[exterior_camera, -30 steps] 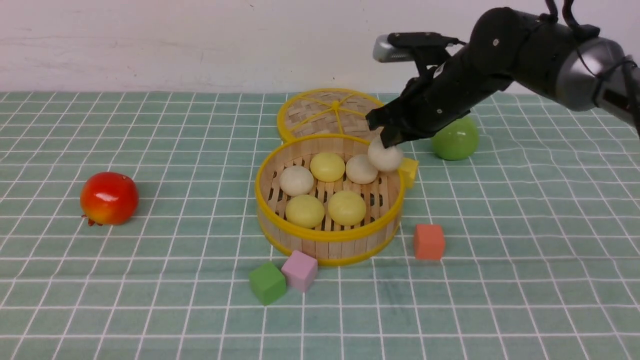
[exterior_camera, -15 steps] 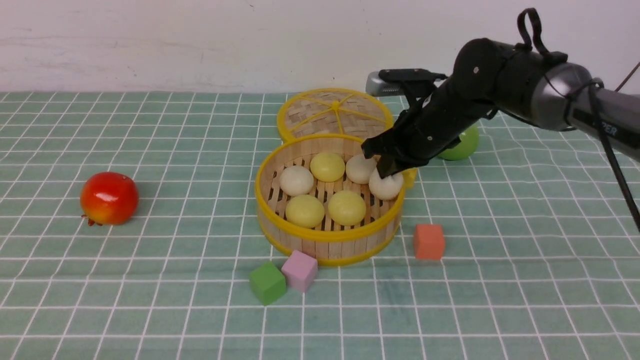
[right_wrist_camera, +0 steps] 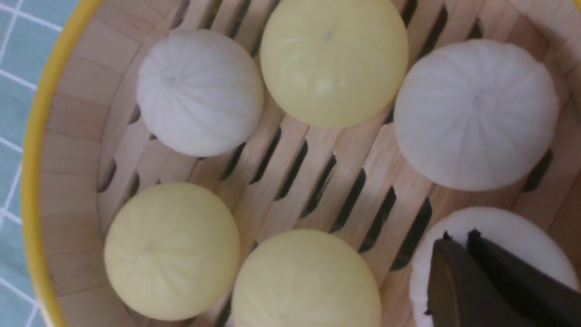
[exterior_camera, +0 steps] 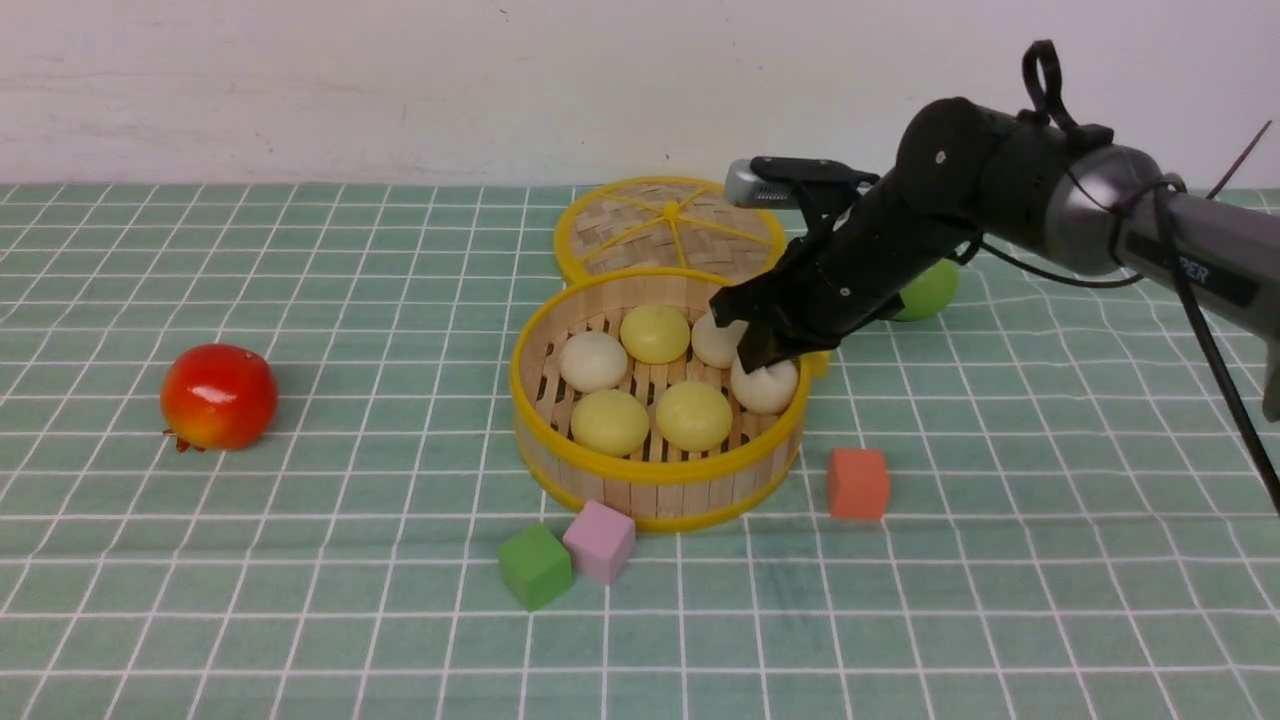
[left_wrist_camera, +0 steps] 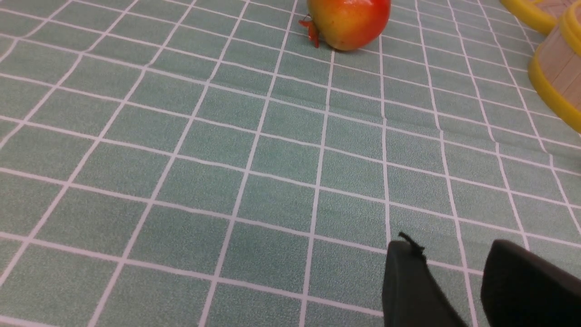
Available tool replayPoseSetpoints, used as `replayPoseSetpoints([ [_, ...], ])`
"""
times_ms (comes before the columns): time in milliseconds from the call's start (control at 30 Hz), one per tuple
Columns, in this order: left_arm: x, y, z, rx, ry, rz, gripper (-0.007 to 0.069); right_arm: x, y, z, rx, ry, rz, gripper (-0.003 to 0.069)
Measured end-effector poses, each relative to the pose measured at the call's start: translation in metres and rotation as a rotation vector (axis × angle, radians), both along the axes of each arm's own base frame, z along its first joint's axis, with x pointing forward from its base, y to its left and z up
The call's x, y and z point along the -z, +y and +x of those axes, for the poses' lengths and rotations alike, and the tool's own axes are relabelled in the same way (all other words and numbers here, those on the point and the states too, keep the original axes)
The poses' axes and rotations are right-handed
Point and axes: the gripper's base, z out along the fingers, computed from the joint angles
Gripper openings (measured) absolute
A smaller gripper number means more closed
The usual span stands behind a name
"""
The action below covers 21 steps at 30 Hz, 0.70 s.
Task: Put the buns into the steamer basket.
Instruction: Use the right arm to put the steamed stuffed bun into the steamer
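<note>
The left tool [left_wrist_camera: 454, 290] shows only in its wrist view, cut off at the picture's edge: two black fingers stand slightly apart with nothing between them above the green checked table [exterior_camera: 300, 600]. Toward the table's left edge sits one glossy red-orange fruit [exterior_camera: 218, 396]. At mid-table stands the round bamboo steamer basket with yellow rims [exterior_camera: 655, 470], upright, open mouth upward; all six dome-shaped buns [exterior_camera: 610, 421] are inside, three pale yellow and three beige-white, domes up, with no long axis. Just behind it lies one flat woven lid with yellow rim [exterior_camera: 650, 222]. Nearer the front edge sit a green cube [exterior_camera: 535, 566] touching a pink cube [exterior_camera: 599, 541], then an orange cube [exterior_camera: 858, 483]. The right tool [exterior_camera: 762, 355] is pressed together on the rightmost beige-white bun [exterior_camera: 768, 388], hiding its top. A yellow cube and a green ball [exterior_camera: 930, 290] are mostly hidden behind the right arm.
</note>
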Motion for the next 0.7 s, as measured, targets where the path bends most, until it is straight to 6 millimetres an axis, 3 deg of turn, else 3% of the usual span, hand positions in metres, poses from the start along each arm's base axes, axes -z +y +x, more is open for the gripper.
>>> replayPoseSetpoints([
  [367,0.0,0.0,0.0,0.0,0.0,0.0,0.0238,0.0002,0.0006,-0.0011,-0.044,-0.011,-0.013,0.0008],
  [533,0.0,0.0,0.0,0.0,0.0,0.0,0.0238,0.0027,-0.004,-0.0011,-0.028,0.0,-0.068,0.0073],
  [700,0.0,0.0,0.0,0.0,0.0,0.0,0.0238,0.0009,-0.0075,-0.0009,-0.01,-0.007,-0.101,0.0196],
])
